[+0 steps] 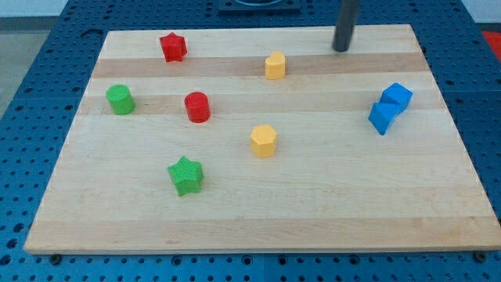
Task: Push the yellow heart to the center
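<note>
Yellow heart (275,65): upper middle of the wooden board (258,219), orientation and long axis unclear. My tip (341,49): a bare rod holding nothing, clear of the heart toward the view's right.

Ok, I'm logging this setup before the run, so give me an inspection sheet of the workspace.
Surface: wooden board, flat.
Job's things: two yellow blocks; upper yellow block near the view's top, lower yellow block near the middle; shapes unclear.
Clutter: red star, red cylinder, green cylinder, green star, two touching blue blocks.
Fingers: none; my tip is right of the upper yellow block, apart.
Cables: nothing seen.
Surroundings: blue perforated table.
</note>
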Available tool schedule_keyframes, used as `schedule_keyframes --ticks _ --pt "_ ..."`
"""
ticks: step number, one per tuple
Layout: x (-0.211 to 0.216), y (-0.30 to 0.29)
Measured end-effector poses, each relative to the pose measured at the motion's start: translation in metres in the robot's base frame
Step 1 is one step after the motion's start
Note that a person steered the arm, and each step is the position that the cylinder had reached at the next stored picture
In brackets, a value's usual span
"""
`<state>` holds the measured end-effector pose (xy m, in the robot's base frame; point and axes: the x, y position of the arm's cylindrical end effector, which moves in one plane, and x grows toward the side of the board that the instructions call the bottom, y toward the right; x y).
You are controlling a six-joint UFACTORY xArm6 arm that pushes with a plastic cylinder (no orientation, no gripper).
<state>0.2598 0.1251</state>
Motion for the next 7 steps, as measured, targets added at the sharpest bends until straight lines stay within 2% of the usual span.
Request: schedule_keyframes --ticks 1,2,5,7 --pt "0.025 -0.053" --pt "-0.004 -0.053" --pt "-0.005 -0.102" --pt "0.032 -0.114"
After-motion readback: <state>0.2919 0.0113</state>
